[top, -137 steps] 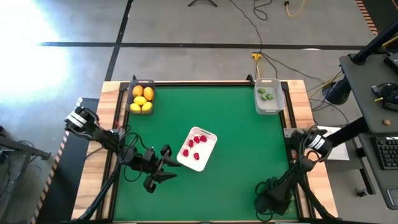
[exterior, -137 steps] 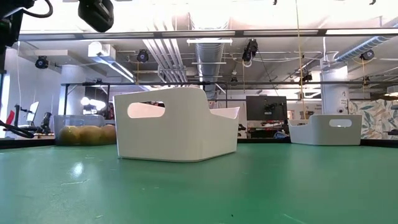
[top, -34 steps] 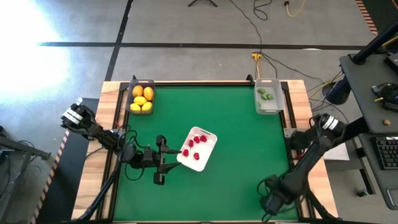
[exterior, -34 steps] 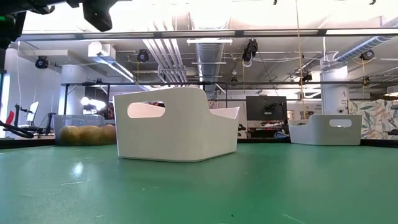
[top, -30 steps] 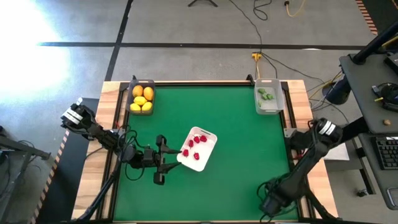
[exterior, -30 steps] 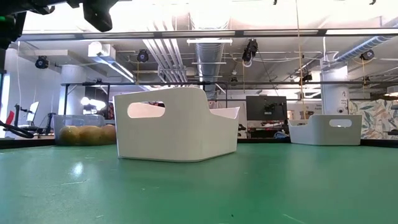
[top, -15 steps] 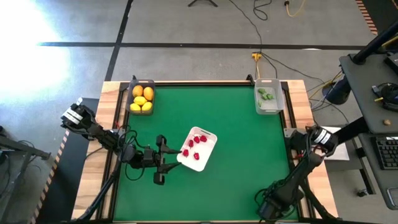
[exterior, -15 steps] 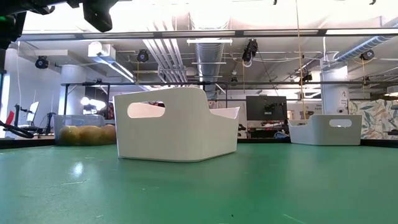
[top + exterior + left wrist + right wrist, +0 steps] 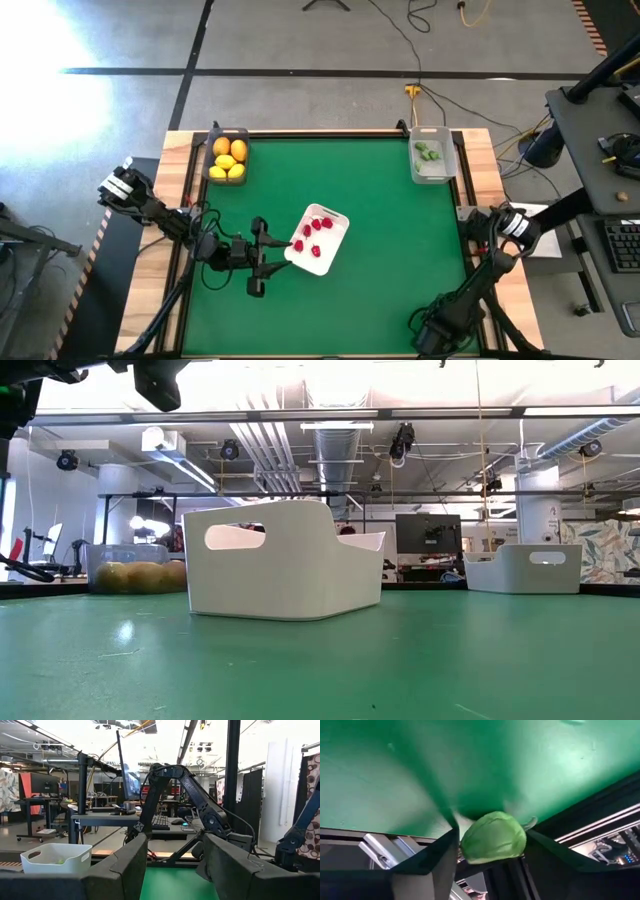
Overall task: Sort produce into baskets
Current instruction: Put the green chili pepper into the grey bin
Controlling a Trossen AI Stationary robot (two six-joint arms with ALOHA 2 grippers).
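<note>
Green produce piece (image 9: 493, 838) held between right claw (image 9: 490, 851) fingers near worktop (image 9: 390, 250) edge; loose grip risks drop. Left claw (image 9: 172, 865) half-open, empty.

The right gripper (image 9: 490, 851) has moved level to the green table's (image 9: 390, 250) near right corner — its jaws have narrowed around a small round pale-green toy vegetable (image 9: 493, 838) — while its arm folded lower.

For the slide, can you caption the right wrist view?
Right gripper fingers flank a green produce piece at the green table's edge.
</note>
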